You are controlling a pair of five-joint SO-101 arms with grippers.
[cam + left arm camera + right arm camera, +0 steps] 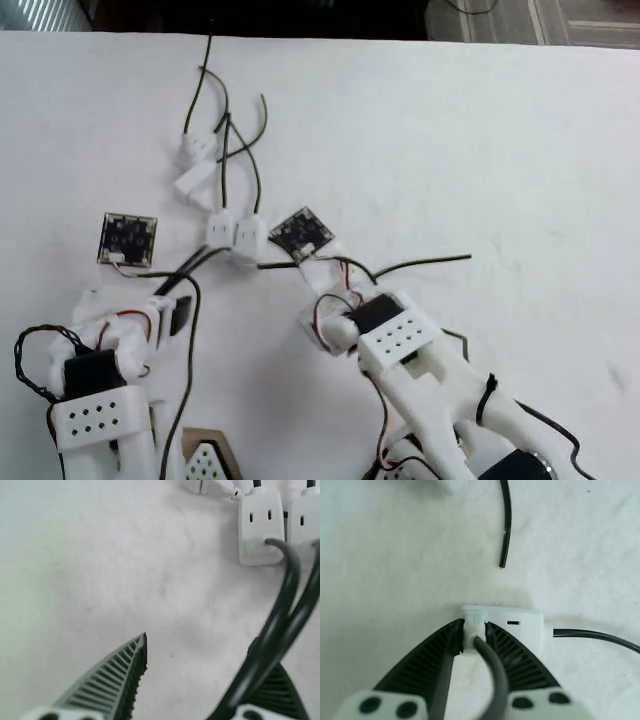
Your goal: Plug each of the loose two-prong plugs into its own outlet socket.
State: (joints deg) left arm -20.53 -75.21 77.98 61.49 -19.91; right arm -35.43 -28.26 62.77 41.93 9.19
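Right gripper point(474, 628): jaws closed on a small white plug point(472, 616). The plug's black cable runs back between the fingers toward the arm.
Plug location: near the centre of the surface point(480, 150), just on the near side of the right patterned square point(300, 232).
Plug heading: points away from the arm and is butted against a white socket block point(517, 627). Cannot tell whether the prongs are seated.
Socket block axis: long side lies crosswise to the jaws, with one slot showing on top. Its own cable point(595, 635) leaves from the end away from the plug.
Left gripper point(200, 642): jaws wide open, holding nothing. It sits low at the near left of the surface.
Paired sockets point(260, 527): two white blocks side by side, just beyond the left gripper. Slots face up and the long axes run near to far.
In the way: two black cables point(285, 605) come off the near ends of the pair and cross over one finger point(282, 687) of the left gripper.
Farther off: two white connector pieces point(197, 148) with thin cables lie beyond the pair. Cannot tell whether they are plugs or sockets.
Left patterned square point(127, 238): lies flat, left of the paired sockets and apart from them.
Loose cable end point(505, 535): cut tip lies beyond the socket block, not touching it.
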